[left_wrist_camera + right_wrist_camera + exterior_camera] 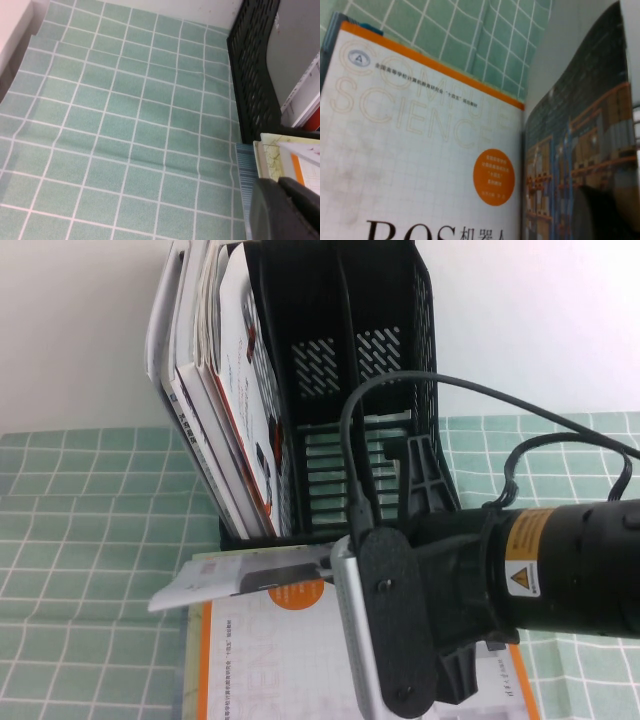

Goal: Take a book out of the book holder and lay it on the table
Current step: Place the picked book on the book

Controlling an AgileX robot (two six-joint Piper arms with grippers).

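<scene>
The black book holder [340, 390] stands at the back of the table [80, 520], with several books [220, 370] upright in its left compartment. My right gripper [332, 565] reaches in from the right, just in front of the holder, and is shut on the book [240, 580]. The book is thin and glossy and hangs nearly flat, edge-on, well above the table. In the right wrist view its cover [580, 125] fills the side beside a dark finger [602, 215]. My left gripper [285, 210] is high over the cloth [125, 125], left of the holder [252, 75].
An orange-bordered white ROS book [270, 660] lies flat on the table right under the held book, on top of other flat printed items [245, 175]. A white wall runs behind the holder. A black cable [350, 440] loops above my right wrist.
</scene>
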